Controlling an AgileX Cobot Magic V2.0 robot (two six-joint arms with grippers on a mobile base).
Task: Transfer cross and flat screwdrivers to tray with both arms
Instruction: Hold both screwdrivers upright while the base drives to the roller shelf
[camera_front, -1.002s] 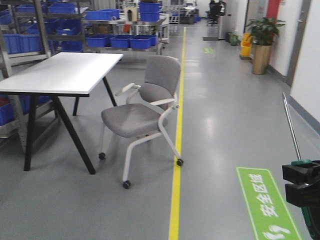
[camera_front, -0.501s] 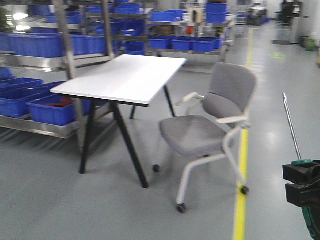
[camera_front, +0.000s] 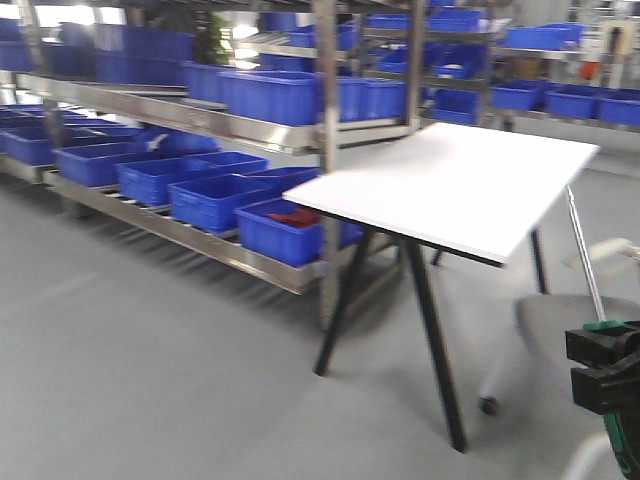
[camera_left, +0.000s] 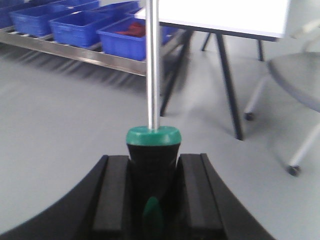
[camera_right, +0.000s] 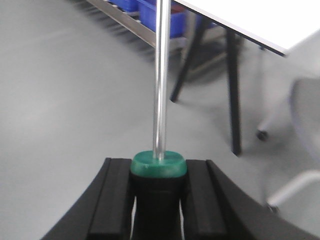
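Steel shelving (camera_front: 250, 125) fills the left and back of the room, its racks loaded with blue bins (camera_front: 215, 200). One bin near the middle holds something red (camera_front: 297, 215), too blurred to identify. A grey floor (camera_front: 150, 350) spreads in front. Right of the shelving stands a white table (camera_front: 460, 185) on slanted black legs, and a grey chair (camera_front: 560, 320) sits just beside it, partly cut off by the frame edge.

In the left wrist view, the left gripper (camera_left: 152, 165) is pinching the first screwdriver (camera_left: 153, 135). Its two black fingers (camera_left: 112, 195) press against either side of the dark handle. The green collar sits just above the finger tops, and the silver shaft runs straight up out of the top of the picture, so the tip cannot be seen.

In the right wrist view, the right gripper (camera_right: 158, 185) pinches the second screwdriver (camera_right: 160, 90) in the same manner. The black handle is clamped between the fingers, the green collar sits level with their tops, and the shaft rises past the table's edge and out of frame.

At the right edge of the front view this gripper shows as a black block. Its thin shaft stands above it, leaning slightly left, in front of the table and chair. The tip is too small for its type to be told.
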